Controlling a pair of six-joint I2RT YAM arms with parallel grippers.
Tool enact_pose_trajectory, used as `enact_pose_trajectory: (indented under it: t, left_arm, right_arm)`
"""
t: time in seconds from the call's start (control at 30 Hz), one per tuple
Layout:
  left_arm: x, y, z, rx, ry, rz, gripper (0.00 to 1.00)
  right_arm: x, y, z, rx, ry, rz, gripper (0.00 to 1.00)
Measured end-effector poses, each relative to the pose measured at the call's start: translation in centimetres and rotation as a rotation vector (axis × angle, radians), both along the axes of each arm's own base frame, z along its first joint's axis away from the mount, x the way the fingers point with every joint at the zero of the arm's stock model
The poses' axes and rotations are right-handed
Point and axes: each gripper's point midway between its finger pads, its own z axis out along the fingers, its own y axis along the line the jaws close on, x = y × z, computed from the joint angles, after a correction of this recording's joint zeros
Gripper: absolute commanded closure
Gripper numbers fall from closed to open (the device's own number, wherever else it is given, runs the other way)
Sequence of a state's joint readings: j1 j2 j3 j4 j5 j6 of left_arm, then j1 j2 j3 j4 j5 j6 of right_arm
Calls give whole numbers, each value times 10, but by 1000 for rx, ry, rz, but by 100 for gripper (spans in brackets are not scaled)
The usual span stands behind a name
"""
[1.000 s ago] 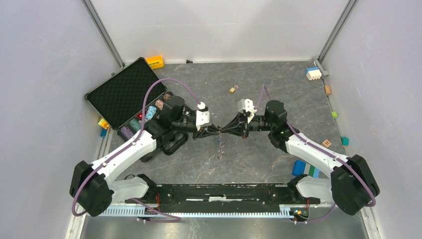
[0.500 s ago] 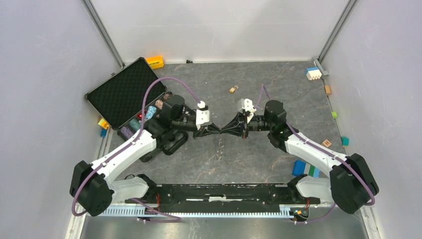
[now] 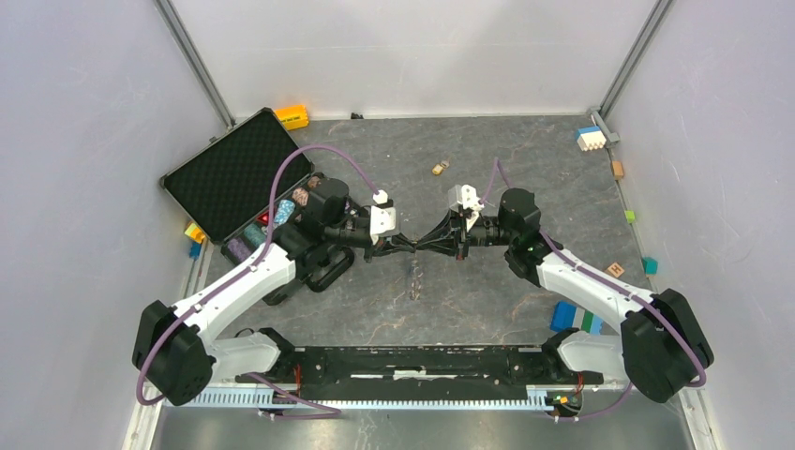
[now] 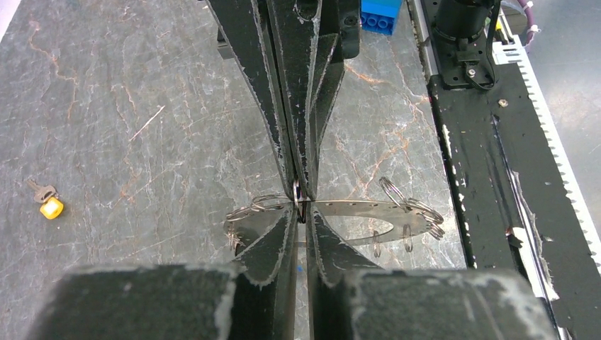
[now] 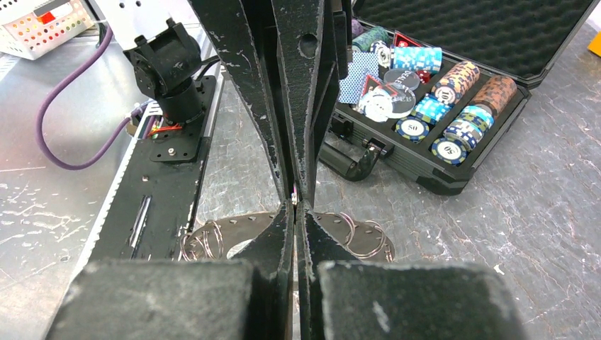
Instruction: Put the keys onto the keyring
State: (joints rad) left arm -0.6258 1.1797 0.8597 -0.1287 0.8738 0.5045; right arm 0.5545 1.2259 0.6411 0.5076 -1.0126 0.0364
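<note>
Left wrist view: small yellow-headed metal key [image 4: 47, 205] lies loose on grey bench [image 4: 142, 106], unthreaded. Right end effector [image 4: 298, 185] clamps thin silvery keyring [image 4: 295, 194]; left end effector [image 4: 302, 214] narrow, grip uncertain.

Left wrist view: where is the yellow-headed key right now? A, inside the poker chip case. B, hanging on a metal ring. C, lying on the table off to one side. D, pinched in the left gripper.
C: the yellow-headed key lies on the grey table, well off to the side of the left gripper.
</note>
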Motion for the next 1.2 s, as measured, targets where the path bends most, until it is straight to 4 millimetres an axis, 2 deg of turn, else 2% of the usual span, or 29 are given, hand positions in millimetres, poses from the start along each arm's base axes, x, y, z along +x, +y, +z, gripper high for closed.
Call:
enact_pose_trajectory:
  t: [0.2, 0.33, 0.5, 0.6, 0.67, 0.73, 0.83, 0.9, 1.03, 1.13, 1.2]
  left_arm:
    - [0, 0, 0, 1, 2, 0, 86]
    - [1, -1, 0, 2, 4, 0, 97]
    - [2, -1, -1, 5, 8, 0, 98]
    - [2, -1, -1, 8, 8, 6, 98]
    - [4, 0, -2, 15, 8, 18, 98]
    - [4, 2, -2, 22, 1, 33, 98]
    - [4, 7, 5, 18, -27, 61, 98]
    - [4, 10, 10, 13, -46, 78, 98]
    - [4, 16, 10, 18, -63, 106, 98]
    - [7, 22, 3, 34, -57, 131, 98]
    - [7, 27, -2, 43, -50, 144, 98]
  right_arm:
    - [0, 0, 0, 0, 1, 0, 100]
    - [1, 1, -1, 1, 1, 0, 100]
    - [2, 0, -1, 2, -3, -2, 99]
    - [2, 0, -2, -4, -11, -2, 85]
    - [3, -1, -5, -16, -28, -3, 73]
    - [5, -1, -8, -33, -35, -9, 55]
    - [10, -3, -13, -69, -50, -25, 39]
    - [14, -5, -16, -93, -67, -42, 33]
    - [20, -11, -18, -127, -94, -74, 30]
    - [35, -19, -17, -157, -107, -139, 30]
    - [51, -25, -15, -181, -114, -204, 30]
